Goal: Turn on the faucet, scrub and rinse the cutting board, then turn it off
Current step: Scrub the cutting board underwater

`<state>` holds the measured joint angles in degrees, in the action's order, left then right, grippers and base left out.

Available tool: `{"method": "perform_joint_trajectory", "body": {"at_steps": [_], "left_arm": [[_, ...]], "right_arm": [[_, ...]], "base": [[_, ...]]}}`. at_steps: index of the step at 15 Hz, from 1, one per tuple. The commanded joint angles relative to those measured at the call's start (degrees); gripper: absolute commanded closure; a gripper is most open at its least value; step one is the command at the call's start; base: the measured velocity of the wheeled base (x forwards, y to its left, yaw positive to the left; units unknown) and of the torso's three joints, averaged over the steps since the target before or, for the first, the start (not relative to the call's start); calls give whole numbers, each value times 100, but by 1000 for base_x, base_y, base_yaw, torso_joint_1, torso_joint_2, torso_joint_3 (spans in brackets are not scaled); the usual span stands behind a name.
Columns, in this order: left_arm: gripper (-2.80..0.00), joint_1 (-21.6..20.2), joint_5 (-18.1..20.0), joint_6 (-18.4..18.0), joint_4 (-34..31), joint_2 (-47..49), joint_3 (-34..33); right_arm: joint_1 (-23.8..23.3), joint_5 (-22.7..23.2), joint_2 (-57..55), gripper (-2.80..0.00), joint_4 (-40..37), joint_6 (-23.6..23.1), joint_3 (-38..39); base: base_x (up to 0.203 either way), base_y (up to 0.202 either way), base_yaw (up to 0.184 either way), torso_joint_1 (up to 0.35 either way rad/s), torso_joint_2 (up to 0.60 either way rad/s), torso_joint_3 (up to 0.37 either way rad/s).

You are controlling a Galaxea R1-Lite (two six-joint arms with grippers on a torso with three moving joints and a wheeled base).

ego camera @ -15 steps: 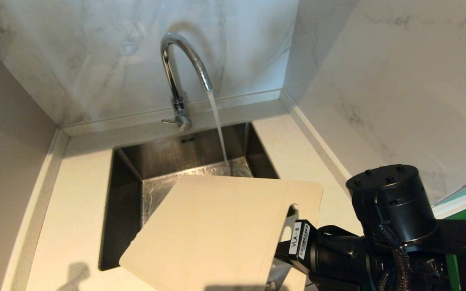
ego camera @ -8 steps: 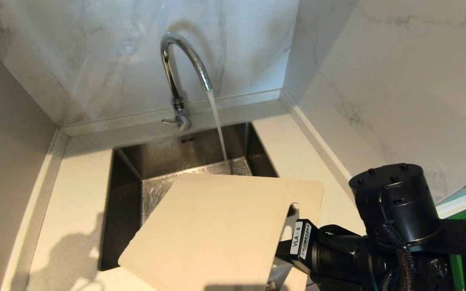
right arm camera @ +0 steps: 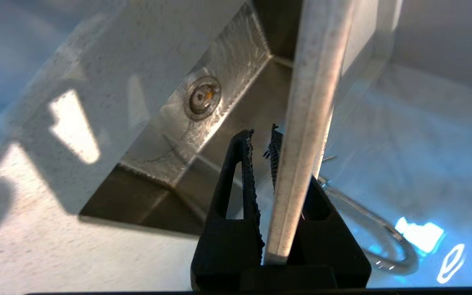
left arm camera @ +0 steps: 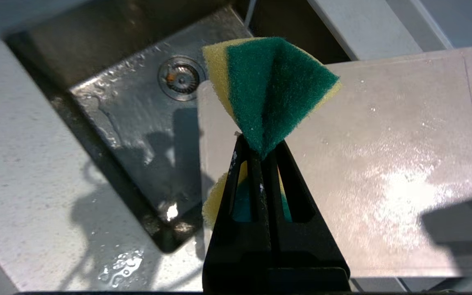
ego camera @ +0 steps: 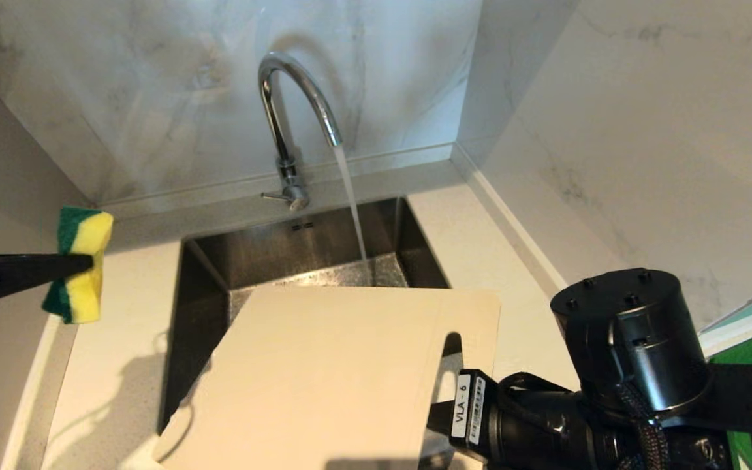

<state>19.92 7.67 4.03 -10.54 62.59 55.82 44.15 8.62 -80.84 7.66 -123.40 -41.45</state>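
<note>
1. The cutting board [ego camera: 337, 378], lower centre over the sink [ego camera: 206, 274], is cut off by the frame's bottom edge; the right gripper [right arm camera: 262, 141] fingers clench its edge.
2. Left gripper [left arm camera: 260, 151] at the left edge squeezes a sponge [ego camera: 79, 264].
3. Arm label [ego camera: 464, 405] reads "VLA-6".
4. The faucet [ego camera: 294, 117] runs.

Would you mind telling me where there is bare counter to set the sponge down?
Bare counter lies between the left wall and the sink, and a strip runs between sink and right wall. The cutting board and water stream crowd the sink.

The chrome gooseneck faucet [ego camera: 297, 124] runs water, beyond both grippers. The beige cutting board [ego camera: 330, 372], tilted over the sink, sits clamped in the right gripper [right arm camera: 275, 164].
</note>
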Motion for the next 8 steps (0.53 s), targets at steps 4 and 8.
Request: {"method": "perform_joint_trajectory", "body": {"at_steps": [4,8], "left_arm": [[0,328,-4,76,34,761,223],[0,518,15,106,159,1198,286]], "right_arm": [[155,-53,-2,0,8,-210,5],[303,-90,6,0,481,-219,151]], "base": [[0,0,0,0,0,0],[0,0,0,0,0,0]]}}
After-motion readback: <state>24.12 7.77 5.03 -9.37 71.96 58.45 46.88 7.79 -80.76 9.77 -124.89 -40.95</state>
